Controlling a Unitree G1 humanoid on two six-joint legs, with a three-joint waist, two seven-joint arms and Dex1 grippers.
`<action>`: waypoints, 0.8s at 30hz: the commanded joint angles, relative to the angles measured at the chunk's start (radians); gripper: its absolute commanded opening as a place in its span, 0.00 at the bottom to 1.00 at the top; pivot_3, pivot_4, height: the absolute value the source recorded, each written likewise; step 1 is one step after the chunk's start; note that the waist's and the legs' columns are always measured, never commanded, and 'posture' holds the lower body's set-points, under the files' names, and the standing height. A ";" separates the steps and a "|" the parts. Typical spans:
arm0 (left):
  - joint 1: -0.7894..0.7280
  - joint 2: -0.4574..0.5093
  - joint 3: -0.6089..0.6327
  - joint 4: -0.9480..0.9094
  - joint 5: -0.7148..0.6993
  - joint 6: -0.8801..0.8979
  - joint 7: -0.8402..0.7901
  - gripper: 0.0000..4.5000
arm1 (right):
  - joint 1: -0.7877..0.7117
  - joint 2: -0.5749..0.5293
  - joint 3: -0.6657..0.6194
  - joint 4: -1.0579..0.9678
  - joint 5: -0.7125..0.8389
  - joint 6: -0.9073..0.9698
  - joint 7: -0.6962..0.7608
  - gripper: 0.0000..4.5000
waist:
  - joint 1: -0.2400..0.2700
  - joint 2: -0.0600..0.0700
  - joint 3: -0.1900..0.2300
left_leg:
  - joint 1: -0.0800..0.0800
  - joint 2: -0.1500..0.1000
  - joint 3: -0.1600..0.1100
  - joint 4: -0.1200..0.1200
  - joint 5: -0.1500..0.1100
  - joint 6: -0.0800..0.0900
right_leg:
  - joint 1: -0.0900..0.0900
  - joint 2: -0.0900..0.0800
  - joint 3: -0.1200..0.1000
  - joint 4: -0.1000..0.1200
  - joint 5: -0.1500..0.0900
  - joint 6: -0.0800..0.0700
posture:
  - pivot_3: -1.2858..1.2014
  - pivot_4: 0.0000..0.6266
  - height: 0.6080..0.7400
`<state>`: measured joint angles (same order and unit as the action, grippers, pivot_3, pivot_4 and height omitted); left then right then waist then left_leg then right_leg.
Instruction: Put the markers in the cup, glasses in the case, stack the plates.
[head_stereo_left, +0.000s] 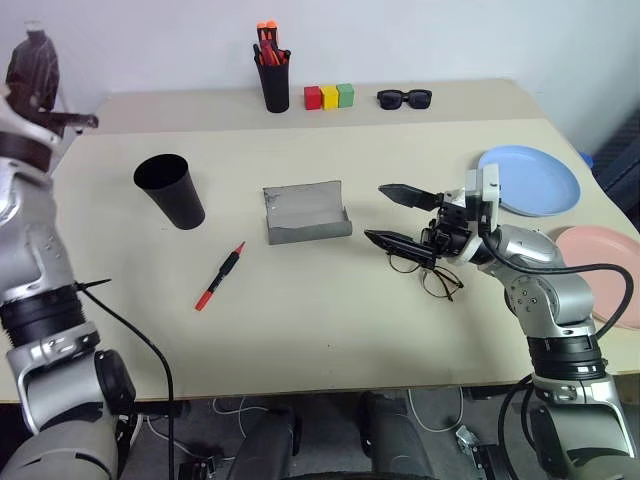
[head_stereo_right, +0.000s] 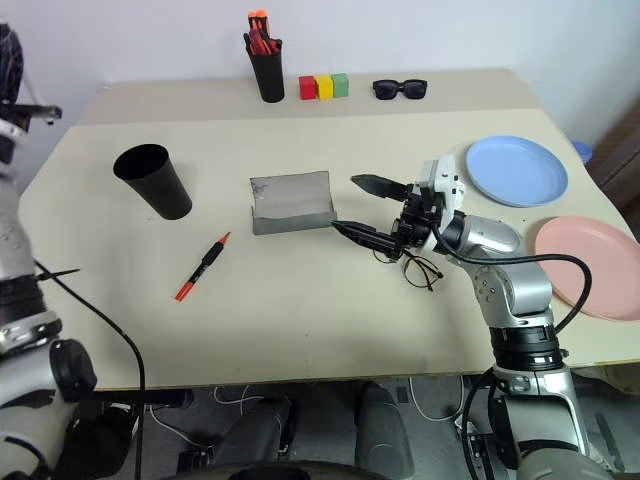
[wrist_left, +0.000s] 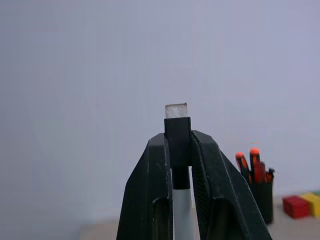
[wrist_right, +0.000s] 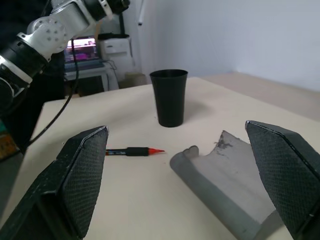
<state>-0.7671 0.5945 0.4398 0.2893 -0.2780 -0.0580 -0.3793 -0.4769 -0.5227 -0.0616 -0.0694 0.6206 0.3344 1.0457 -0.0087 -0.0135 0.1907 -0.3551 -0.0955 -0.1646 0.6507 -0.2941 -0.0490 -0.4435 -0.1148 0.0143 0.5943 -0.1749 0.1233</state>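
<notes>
Right hand is spread wide, grasping nothing, hovering just above the glasses with fingers pointing left toward the case; that pose reads as lining up for a pick, since the glasses lie on the desk right under it and the case sits open just to its left, ready to take them. Left hand is clenched, fingers closed with a marker between them; it points at the wall, moving high at far left, probably to put the marker in the cup. Another marker lies loose on the desk, left of the case and just near of the cup, which stands upright and looks empty, so that step is not done. Blue plate and pink plate sit side by side at the right edge, unstacked, blue farther, pink nearer. Along the far edge: pen holder, three coloured blocks, sunglasses, all distractors well apart from the work area.
</notes>
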 joint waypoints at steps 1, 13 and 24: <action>-0.065 -0.022 -0.047 0.153 0.034 -0.169 -0.037 0.01 | -0.019 0.008 -0.021 -0.034 -0.003 -0.023 -0.019 1.00 | -0.001 0.000 0.000 | 0.000 0.000 0.000 0.000 0.000 0.000 | 0.000 0.000 0.000 0.000 0.000 0.000 | 0.52 0.24 1.00; -0.067 -0.080 -0.077 0.486 0.046 -0.407 -0.048 0.01 | 0.014 -0.015 -0.032 -0.054 -0.028 -0.040 -0.044 1.00 | -0.004 0.000 0.000 | -0.001 0.000 0.000 0.000 0.000 0.001 | -0.001 0.000 0.000 0.000 0.002 0.001 | 0.52 0.24 1.00; 0.004 -0.082 -0.075 0.335 -0.002 -0.343 -0.087 0.99 | -0.012 -0.004 -0.018 -0.034 -0.046 -0.051 -0.037 1.00 | -0.006 0.000 0.000 | 0.000 0.000 0.000 0.001 -0.001 0.002 | -0.001 0.000 0.000 0.001 0.002 0.001 | 0.52 0.24 1.00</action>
<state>-0.7627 0.4909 0.3657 0.7134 -0.2557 -0.4147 -0.4589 -0.4703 -0.5279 -0.0639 -0.0787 0.5704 0.3033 1.0061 -0.0149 -0.0137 0.1908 -0.3556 -0.0955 -0.1645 0.6513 -0.2952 -0.0468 -0.4443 -0.1148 0.0145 0.5949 -0.1728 0.1243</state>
